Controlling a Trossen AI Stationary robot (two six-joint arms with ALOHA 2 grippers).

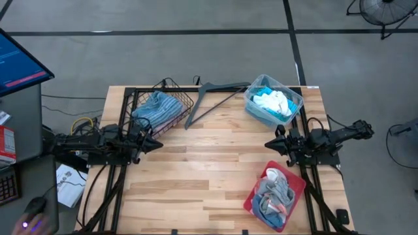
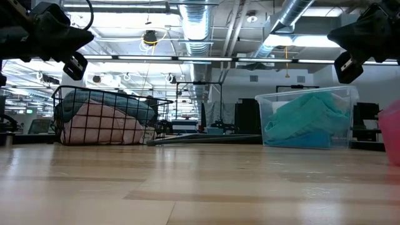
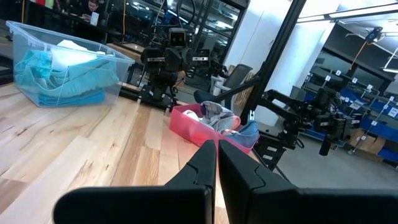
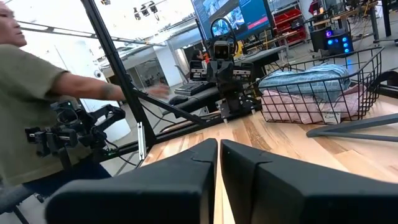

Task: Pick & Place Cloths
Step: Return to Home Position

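The cloths lie in three containers. A blue-grey striped one over a pink one fills the black wire basket [image 1: 159, 108] [image 2: 106, 119] at the far left. Turquoise and white ones sit in the clear plastic bin [image 1: 273, 100] [image 2: 306, 119] at the far right. Grey and white ones lie heaped on the red tray [image 1: 275, 193] [image 3: 211, 121] at the near right. My left gripper [image 1: 159, 144] [image 3: 217, 152] hovers shut above the table's left side, pointing level toward the right. My right gripper [image 1: 268, 143] [image 4: 219, 152] hovers shut at the right side, pointing left. Neither touches anything.
A dark grey clothes hanger [image 1: 215, 98] lies flat on the table between the basket and the bin. Bare wooden tabletop [image 1: 209, 163] spreads between the two grippers. A person [image 4: 37, 93] stands beyond the table's left side, an arm stretched out, near a monitor [image 1: 19, 62].
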